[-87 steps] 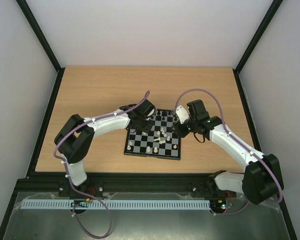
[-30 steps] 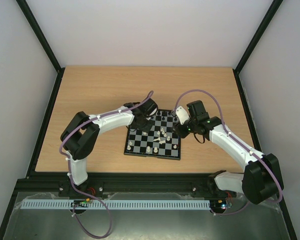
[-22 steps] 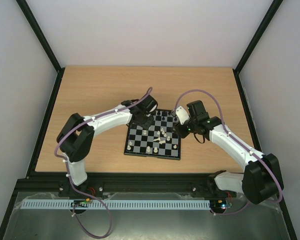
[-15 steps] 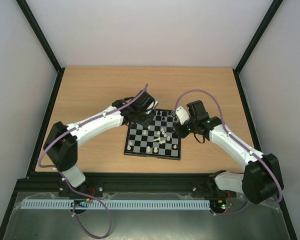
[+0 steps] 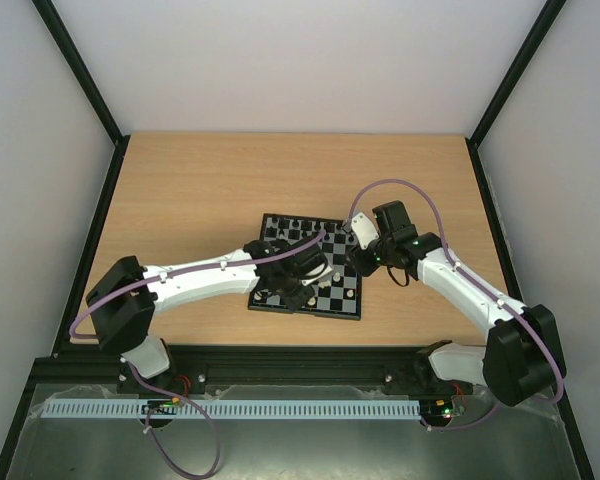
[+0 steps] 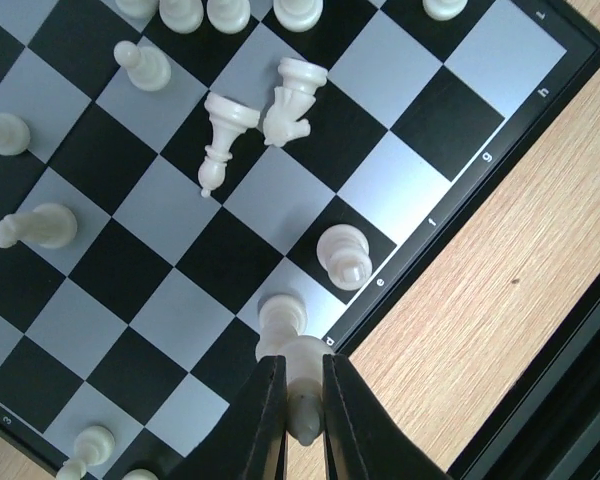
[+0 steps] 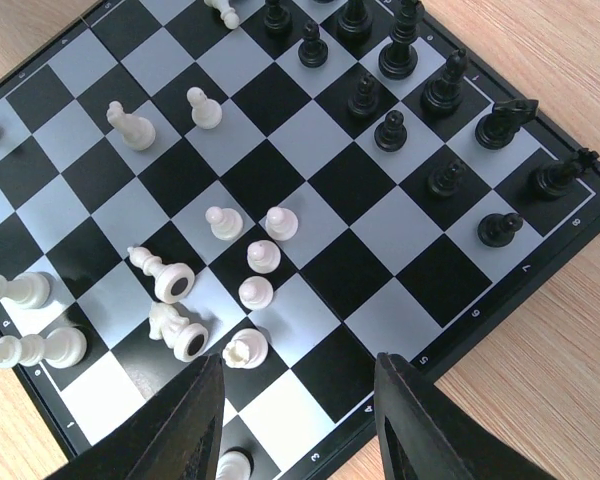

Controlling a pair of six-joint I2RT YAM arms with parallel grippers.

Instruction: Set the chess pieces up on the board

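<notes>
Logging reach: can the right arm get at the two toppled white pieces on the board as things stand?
Probably yes. The right tool hangs open over the board, and the toppled white pieces lie uncovered just ahead of it.

Wood table w/ board

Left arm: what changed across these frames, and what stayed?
The left end effector swung from the board's far-left corner to its near edge, where it is shut on a cream-white piece. The right end effector, open, and the board stayed put.
</notes>
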